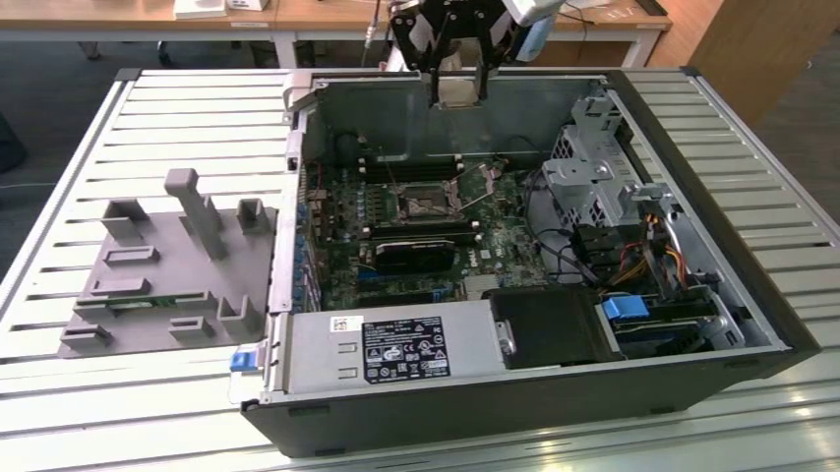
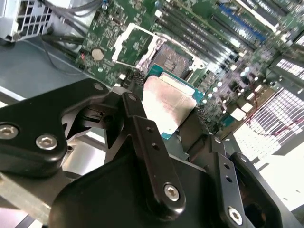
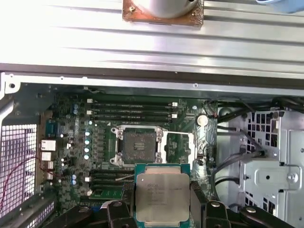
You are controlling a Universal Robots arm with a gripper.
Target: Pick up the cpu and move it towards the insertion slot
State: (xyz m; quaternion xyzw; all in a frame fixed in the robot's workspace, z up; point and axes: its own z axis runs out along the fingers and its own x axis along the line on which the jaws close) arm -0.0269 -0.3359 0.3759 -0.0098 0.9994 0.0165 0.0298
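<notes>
Now the gripper (image 1: 458, 87) is carrying the cpu (image 1: 458, 92) above the open case (image 1: 774, 324), fingers pinching its edges.
The carry step is underway; judging from the first wrist view, the thin square chip with matte silvery lid is hanging near the slot (image 3: 137, 147), a dark pin grid in a shiny metal frame, and needs aligning squarely over it.

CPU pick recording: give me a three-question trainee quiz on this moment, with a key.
1. True or false: the cpu already sits in the insertion slot.
2. What does the gripper hold? A) the cpu B) a memory stick C) nothing
3. Fill in: in the exterior view, the gripper hangs above the computer case's ____ wall.

Key: 1 false, it is held clear of the open slot. 2 A. 3 far.
</notes>
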